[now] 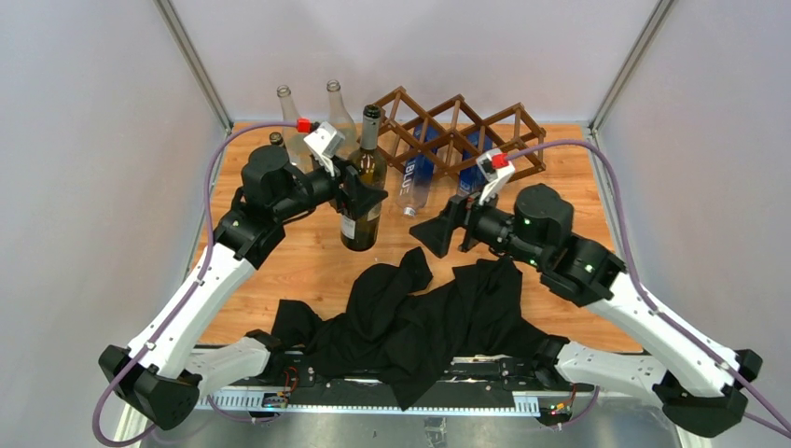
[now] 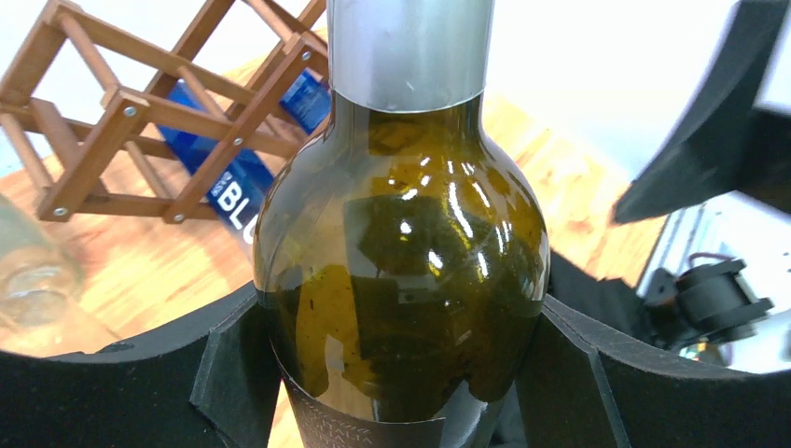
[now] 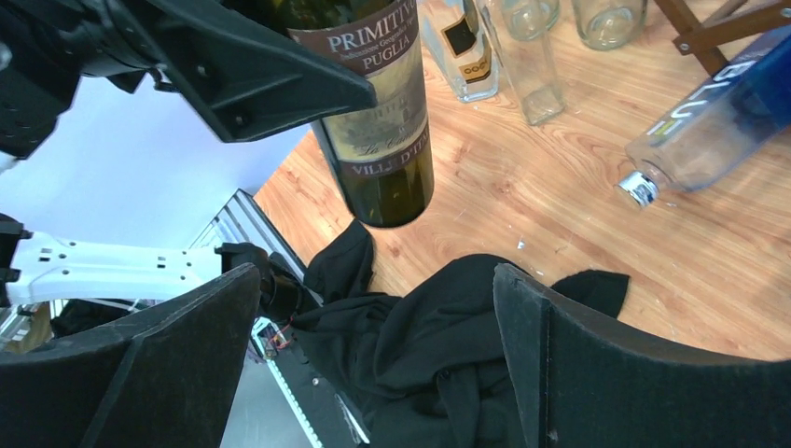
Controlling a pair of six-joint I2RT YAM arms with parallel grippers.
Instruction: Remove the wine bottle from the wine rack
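A dark green wine bottle point(image 1: 364, 201) with a silver capsule is held upright in the air left of centre, clear of the wine rack point(image 1: 457, 126). My left gripper point(image 1: 360, 194) is shut on its shoulder. In the left wrist view the bottle point(image 2: 401, 261) fills the space between both black fingers point(image 2: 233, 373). Its base does not touch the table. My right gripper point(image 1: 431, 238) is open and holds nothing. It hangs over the black cloth point(image 1: 420, 317), just right of the bottle point(image 3: 382, 140). The brown lattice rack point(image 2: 121, 131) stands at the back.
A blue-labelled clear bottle point(image 1: 417, 173) lies in the rack with its neck down on the table point(image 1: 578, 187). Another blue bottle point(image 1: 471, 154) lies beside it. Empty clear bottles point(image 1: 289, 117) stand at the back left. The black cloth covers the near middle.
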